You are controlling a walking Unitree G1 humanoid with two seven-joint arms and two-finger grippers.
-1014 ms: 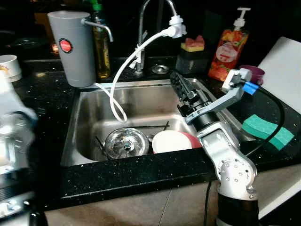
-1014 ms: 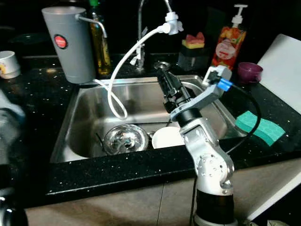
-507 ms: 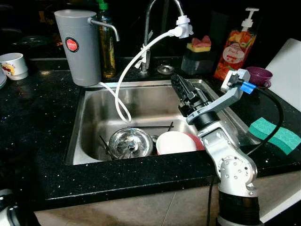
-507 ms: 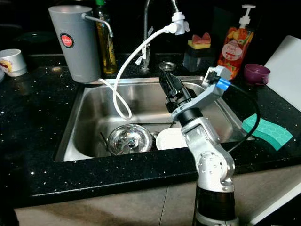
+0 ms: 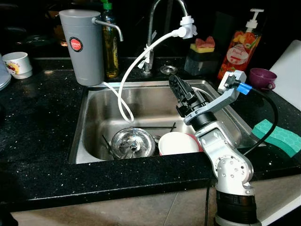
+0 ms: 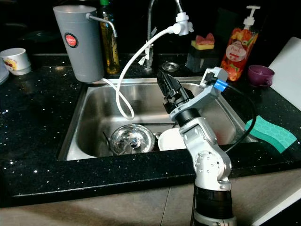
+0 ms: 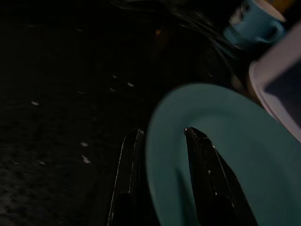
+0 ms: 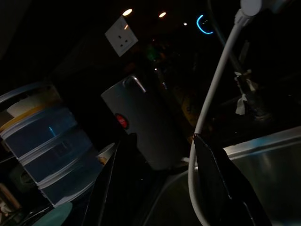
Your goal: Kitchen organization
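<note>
Your right gripper [image 5: 175,84] hovered over the sink [image 5: 94,101], fingers spread and holding nothing. A white plate [image 5: 176,143] and steel bowl [image 5: 130,141] lay at the sink's near side (a red dish just behind the plate). Your left gripper [image 7: 162,136] was open at the edge of a teal plate [image 7: 221,155].

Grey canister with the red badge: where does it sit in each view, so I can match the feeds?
Left eye view: grey canister, upper left, on the counter behind the sink's left corner.
Right eye view: same spot, upper left.
Right wrist view: centre of the picture, red badge facing the camera.
Left wrist view: looks at a teal plate instead.
Shared landmark: white hose, running beside the canister.
</note>
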